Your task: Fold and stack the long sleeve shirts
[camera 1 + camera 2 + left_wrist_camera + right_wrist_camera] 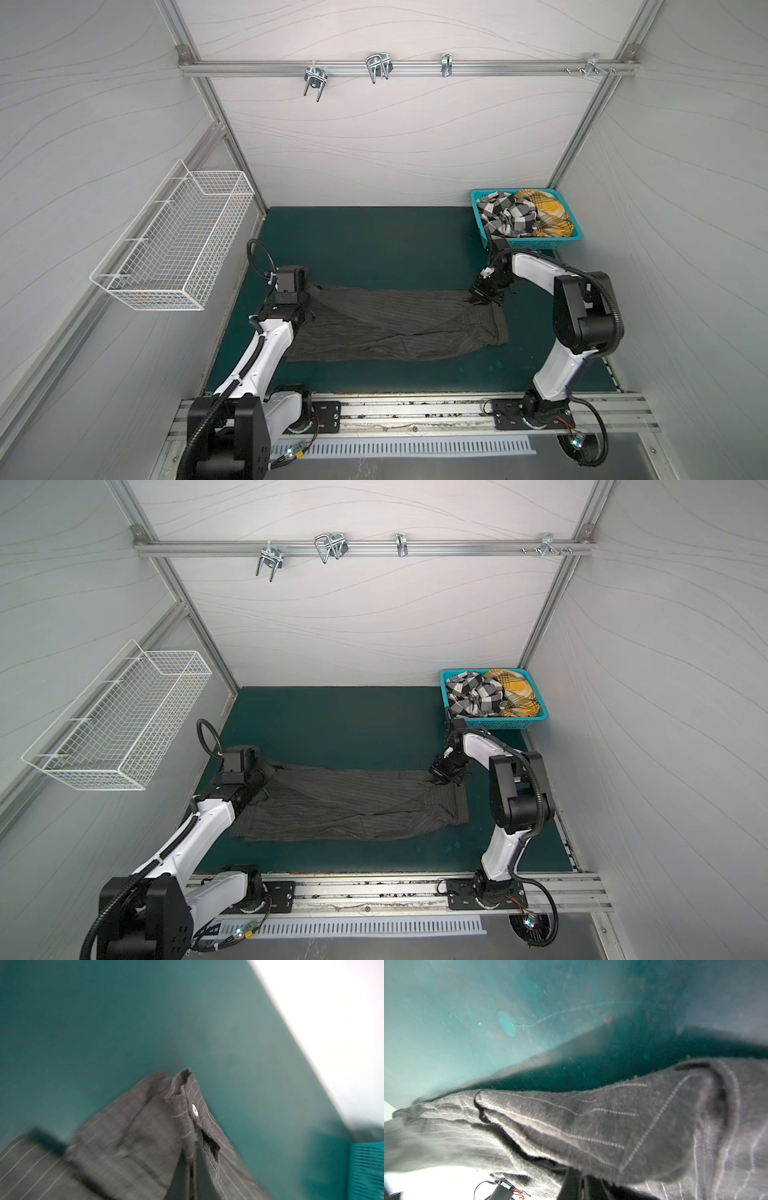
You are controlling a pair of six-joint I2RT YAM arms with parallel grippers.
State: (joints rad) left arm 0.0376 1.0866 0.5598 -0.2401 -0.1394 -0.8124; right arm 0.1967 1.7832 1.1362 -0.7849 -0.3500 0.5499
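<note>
Right wrist view: right gripper (581, 1186) is clamped tight on a bunched fold of the charcoal grey pinstriped button-up shirt (591, 1126). Cloth spills over both fingers, with the dark green table mat (591, 1064) behind.

Left wrist view: blurred. The left gripper (192, 1184) sits at the frame edge. A cuff end of the same shirt (145, 1136), showing one pale button (194, 1110), stands up from between the jaws. The gap looks narrow, but I can't tell whether it is pinching the cloth or loose on it.

Both top views: the shirt (395, 328) (353, 808) lies as a long rumpled band across the mat (374, 241), strung between the two grippers. The left gripper (305, 307) (259, 785) is at its left end, mostly hidden under its own wrist. The right gripper (482, 301) (441, 781) is at the far right corner. The near edge lies flat on the mat.

Count:
- 2 arms and 2 grippers.
- 3 shirts, 1 on the mat and 2 in a basket.
- 1 teal plastic lattice basket (536, 244) at the back right corner of the mat, just behind the right wrist. It holds the black-and-white checked shirt (505, 216) on its left and the mustard-yellow plaid shirt (544, 212) on its right, both crumpled and touching.
- 1 white wire basket (174, 245) on the left wall, well apart from the shirts.
</note>
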